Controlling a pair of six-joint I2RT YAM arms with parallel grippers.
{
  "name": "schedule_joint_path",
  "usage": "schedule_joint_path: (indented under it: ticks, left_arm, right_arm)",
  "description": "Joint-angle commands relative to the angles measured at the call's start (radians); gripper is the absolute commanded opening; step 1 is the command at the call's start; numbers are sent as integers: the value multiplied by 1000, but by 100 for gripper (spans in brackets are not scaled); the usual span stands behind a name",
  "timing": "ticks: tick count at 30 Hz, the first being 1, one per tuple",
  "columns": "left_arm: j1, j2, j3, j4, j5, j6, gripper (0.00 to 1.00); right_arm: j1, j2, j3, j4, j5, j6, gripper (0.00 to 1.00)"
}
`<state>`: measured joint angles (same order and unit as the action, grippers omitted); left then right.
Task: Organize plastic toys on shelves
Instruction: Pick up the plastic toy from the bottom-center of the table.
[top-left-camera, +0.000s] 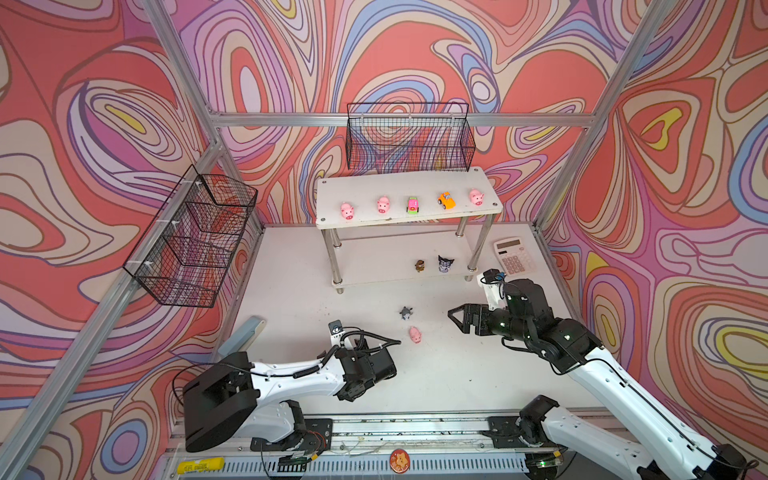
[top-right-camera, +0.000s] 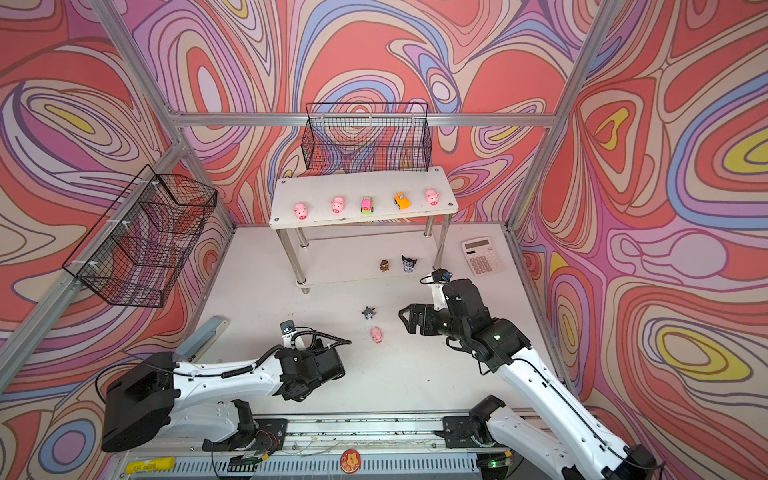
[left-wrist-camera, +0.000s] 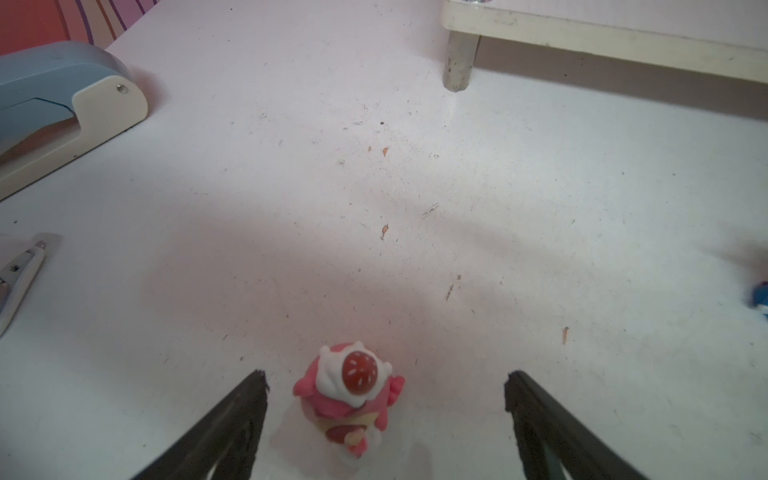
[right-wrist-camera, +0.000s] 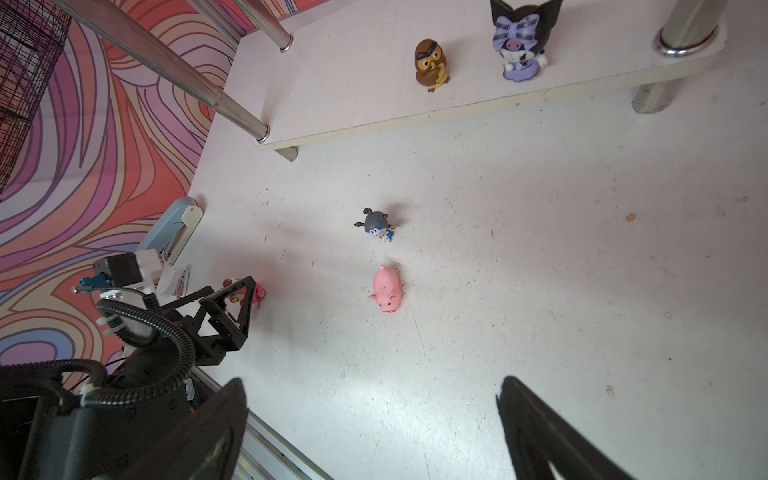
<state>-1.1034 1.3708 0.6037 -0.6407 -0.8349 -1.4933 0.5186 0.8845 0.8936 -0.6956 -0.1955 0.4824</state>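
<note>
My left pincer (left-wrist-camera: 386, 376) is spread; pink bear (left-wrist-camera: 349, 390) upright on the bench (left-wrist-camera: 457, 208) between the jaws, gap either side. My right pincer (right-wrist-camera: 372, 386) is spread, empty, over the bench near pink pig (right-wrist-camera: 386, 293) and grey figurine (right-wrist-camera: 376, 224). Both are in front of the shelves (top-left-camera: 374, 187), not touching them.

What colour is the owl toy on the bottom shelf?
The owl is brown; the right wrist view shows it best.
</note>
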Motion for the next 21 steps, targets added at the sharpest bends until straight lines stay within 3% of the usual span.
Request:
schedule_joint_path:
  ticks: [1,6,16,21]
  left_arm:
    - [5,73,-6,68,13,-19,93]
    - [6,137,-13,96,17,-56,93]
    - [18,116,-54,110,-7,-70,91]
    - [22,96,-79,118,-15,-71,79]
  right_arm:
    - [4,-10,31,-20,9,-30,99]
    - [5,-13,44,-39,20,-42,98]
    - [4,-3,39,-35,26,-38,98]
    - [4,7,40,-31,28,-36,98]
